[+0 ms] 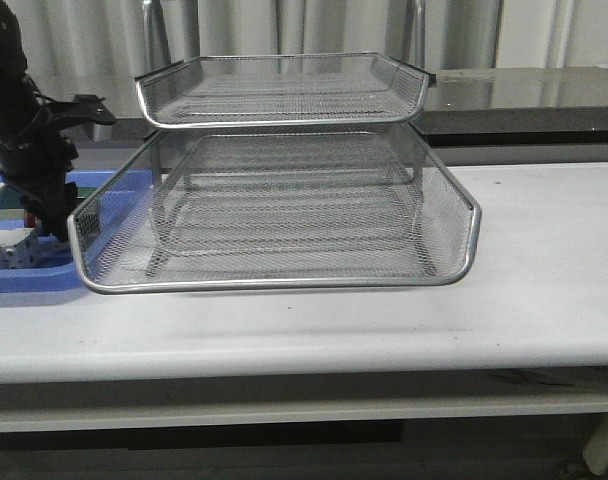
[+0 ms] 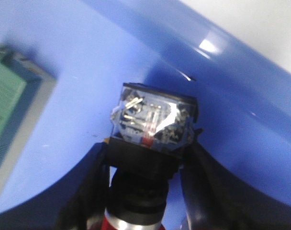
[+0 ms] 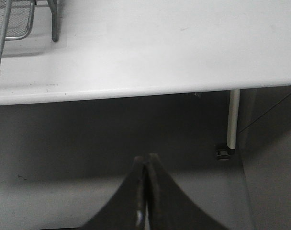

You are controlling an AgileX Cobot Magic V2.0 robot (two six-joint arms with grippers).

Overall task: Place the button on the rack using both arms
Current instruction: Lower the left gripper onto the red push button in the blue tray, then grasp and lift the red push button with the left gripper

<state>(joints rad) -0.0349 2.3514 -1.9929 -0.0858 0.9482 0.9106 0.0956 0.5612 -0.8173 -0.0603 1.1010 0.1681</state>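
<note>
Left claw point(image 2: 143, 191): I read it as clamped on the button point(image 2: 152, 129); in the left wrist view a black finger point(image 2: 83, 196) sits on each side of its black collar, touching it.
Right claw point(image 3: 145, 191): pressed closed with nothing in it, hanging off the table's point(image 1: 544, 280) front edge, above the tabletop's height.
Where the button is: low over the blue tray point(image 2: 78, 57), at the far left of the table, just beside the rack point(image 1: 284, 180). I cannot tell whether it is lifted clear of the tray floor or resting on it.
Button's pose: clear terminal block points away from the wrist, red head point(image 2: 131, 223) toward it.
How it should handle: small, rigid and light, I judge. The clear housing looks glossy and may slip; the metal terminals inside look like the delicate part.
Where to hold: across the black collar between head and housing, as it is now, and off the clear end.
Neighbours: a green block point(image 2: 9, 103) lies in the same tray, apart from the button.
Rack: the lower tier point(image 1: 274, 270) is slid forward and open on top, which I take as the easiest landing spot.
Risk: clipping the wire rim on the way over.
</note>
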